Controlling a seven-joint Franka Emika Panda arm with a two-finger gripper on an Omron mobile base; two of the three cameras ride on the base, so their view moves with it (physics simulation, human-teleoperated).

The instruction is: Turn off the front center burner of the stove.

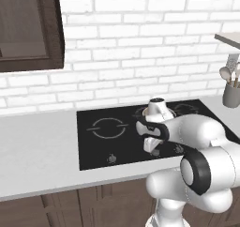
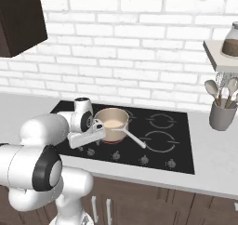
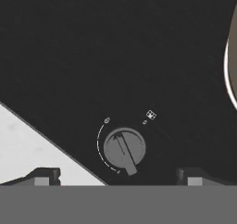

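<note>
The claw (image 3: 118,174) hovers spread over a knob (image 3: 124,150) at the front edge of the stove (image 2: 181,159). The burner (image 2: 113,139) lies under the pot (image 2: 111,123), mid-stove. The step seems to be the approach; next it must descend, pinch the knob's ridge, and twist.

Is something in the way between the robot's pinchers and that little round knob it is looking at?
Nothing visible is. In the hand view the knob lies on bare black glass of the stove, just ahead of the gripper, whose fingertips stand apart on either side. The beige pot sits farther back, off that path.
</note>
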